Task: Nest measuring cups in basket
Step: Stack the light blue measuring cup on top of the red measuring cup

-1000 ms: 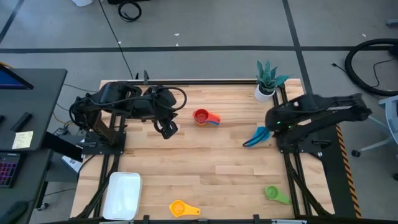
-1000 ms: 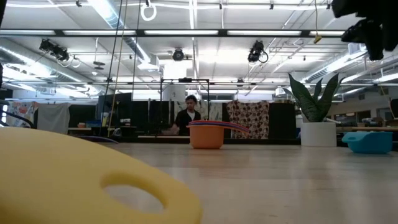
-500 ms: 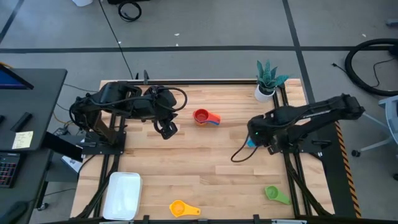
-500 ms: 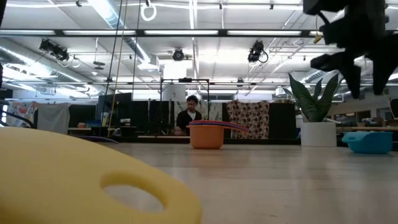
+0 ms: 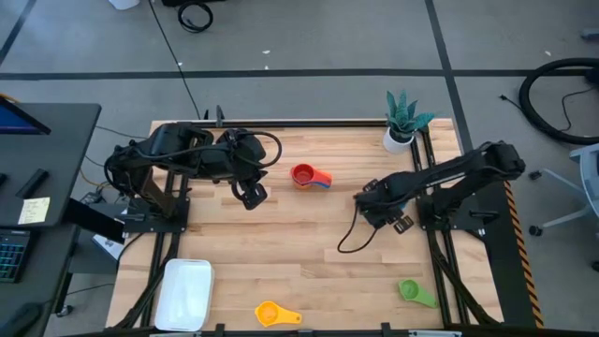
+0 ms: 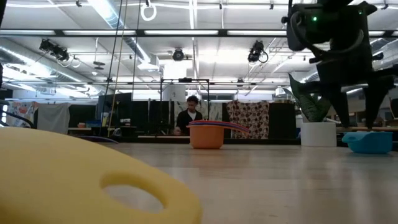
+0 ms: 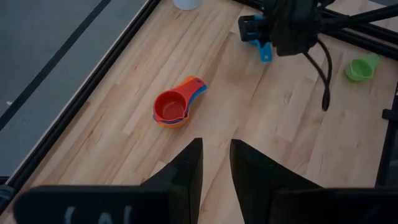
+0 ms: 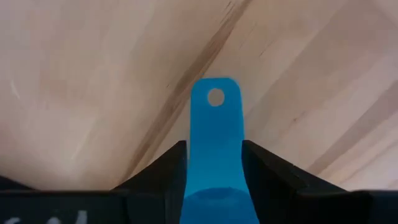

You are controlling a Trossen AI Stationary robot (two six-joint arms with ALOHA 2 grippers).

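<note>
A: Since a second ago the right gripper (image 8: 213, 180) has swung in from the table's right edge and come down over the light blue plastic measuring cup (image 8: 215, 140).

B: Jaws?

A: Spread either side of its flat handle, not yet pinching; the handle's long axis points straight ahead, away from them.

B: The left gripper (image 7: 215, 177)?

A: It waits, slightly parted and empty, well apart, nearer the nested red-and-orange plastic cups (image 5: 308, 176) than the white rectangular plastic basket (image 5: 185, 292).

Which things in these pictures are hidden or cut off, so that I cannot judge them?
- Light blue cup: right wrist view shows only its handle between the right tool's fingers; the bowl is cut by the edge. High view: the arm covers it.
- Nested cups: how many are stacked is too small to tell.
- Yellow cup: low view, blurred and cut off.
</note>
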